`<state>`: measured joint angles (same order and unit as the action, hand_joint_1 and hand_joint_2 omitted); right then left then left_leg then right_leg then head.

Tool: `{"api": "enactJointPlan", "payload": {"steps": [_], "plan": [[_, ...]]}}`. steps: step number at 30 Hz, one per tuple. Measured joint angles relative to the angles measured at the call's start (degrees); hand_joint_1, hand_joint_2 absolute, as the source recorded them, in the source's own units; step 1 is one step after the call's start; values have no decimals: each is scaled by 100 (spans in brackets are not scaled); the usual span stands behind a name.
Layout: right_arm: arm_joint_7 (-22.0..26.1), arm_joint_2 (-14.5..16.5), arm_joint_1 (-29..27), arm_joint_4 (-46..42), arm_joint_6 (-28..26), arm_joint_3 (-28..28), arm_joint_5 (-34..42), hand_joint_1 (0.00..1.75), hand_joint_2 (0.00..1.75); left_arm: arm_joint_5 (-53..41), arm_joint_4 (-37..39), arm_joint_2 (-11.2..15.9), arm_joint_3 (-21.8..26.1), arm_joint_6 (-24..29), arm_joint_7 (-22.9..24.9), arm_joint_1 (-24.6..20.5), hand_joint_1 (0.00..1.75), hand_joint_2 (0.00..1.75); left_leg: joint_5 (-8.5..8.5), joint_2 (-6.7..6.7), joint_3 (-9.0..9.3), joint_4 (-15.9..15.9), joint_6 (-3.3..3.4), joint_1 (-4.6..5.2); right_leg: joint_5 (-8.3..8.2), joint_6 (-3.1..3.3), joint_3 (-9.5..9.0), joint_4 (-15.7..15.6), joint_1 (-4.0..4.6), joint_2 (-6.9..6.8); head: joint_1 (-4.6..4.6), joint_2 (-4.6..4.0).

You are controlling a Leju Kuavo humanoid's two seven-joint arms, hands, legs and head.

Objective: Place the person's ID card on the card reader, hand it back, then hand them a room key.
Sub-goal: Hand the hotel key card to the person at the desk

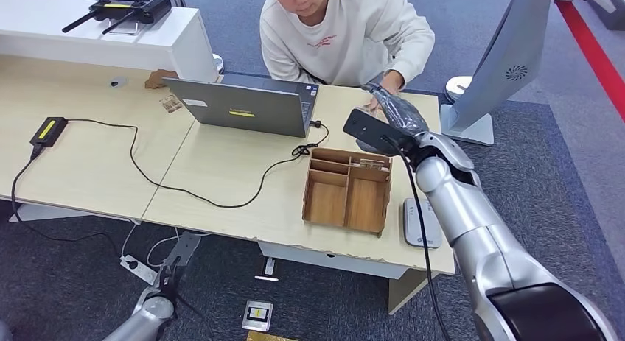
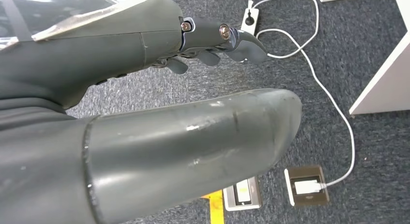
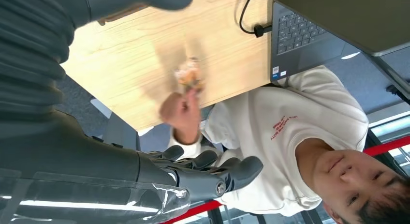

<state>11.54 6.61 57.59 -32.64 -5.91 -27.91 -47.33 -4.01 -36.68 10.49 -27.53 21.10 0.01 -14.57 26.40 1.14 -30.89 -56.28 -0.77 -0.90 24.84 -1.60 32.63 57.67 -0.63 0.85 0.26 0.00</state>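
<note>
Fingers (image 3: pixel 208 163) of your right hand (image 1: pixel 394 111) are spread and lightly curled with nothing in them; the hand is stretched out over the far right edge of the surface (image 1: pixel 221 171), just beside the person's hand (image 3: pixel 181 110). That hand pinches a small blurred object (image 3: pixel 189 74) over the wood, possibly the ID card, but you cannot tell from the blur. In the head view your own forearm and its black wrist camera (image 1: pixel 376 132) cover the meeting point, so the right wrist view is your better look. The person (image 1: pixel 346 32) in a cream sweatshirt leans in from the far side.

Just near of your right wrist sits a wooden organiser tray (image 1: pixel 346 190) with open compartments; small cards lie in its far-right slot. To its right, near the surface edge and partly under your arm, lies a flat grey card reader (image 1: pixel 420 223). Left of your hand stands an open laptop (image 1: pixel 247 105), its black cable (image 1: pixel 184 186) snaking left to a power brick (image 1: pixel 48 131).

Your left hand (image 2: pixel 212 45) hangs low beside the surface, above grey carpet, fingers loosely curled and holding nothing. Below it are a white cable (image 2: pixel 333 103), a power strip (image 2: pixel 251 17) and floor sockets (image 2: pixel 307 186).
</note>
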Motion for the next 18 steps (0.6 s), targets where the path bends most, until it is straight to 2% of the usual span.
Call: {"api": "enactJointPlan", "payload": {"steps": [9,13,18], "plan": [[78,108,75,113,-90,-68,88,0,175,203,-48,54,-83,75,-82,29,0,0,-1,0,4,0,-1,-1,-2,1,-1,1,0,1,0,0],[232,158,137,109,-220,-80,417,0,175,411,-96,96,-136,167,-168,68,0,0,-1,0,4,0,-1,-1,-2,1,-1,2,1,3,-1,0],[87,180,239,-34,18,-84,706,0,175,673,-221,185,-190,238,-189,195,0,0,-1,-3,6,0,-1,-1,-2,1,-1,1,1,4,-1,0]]}}
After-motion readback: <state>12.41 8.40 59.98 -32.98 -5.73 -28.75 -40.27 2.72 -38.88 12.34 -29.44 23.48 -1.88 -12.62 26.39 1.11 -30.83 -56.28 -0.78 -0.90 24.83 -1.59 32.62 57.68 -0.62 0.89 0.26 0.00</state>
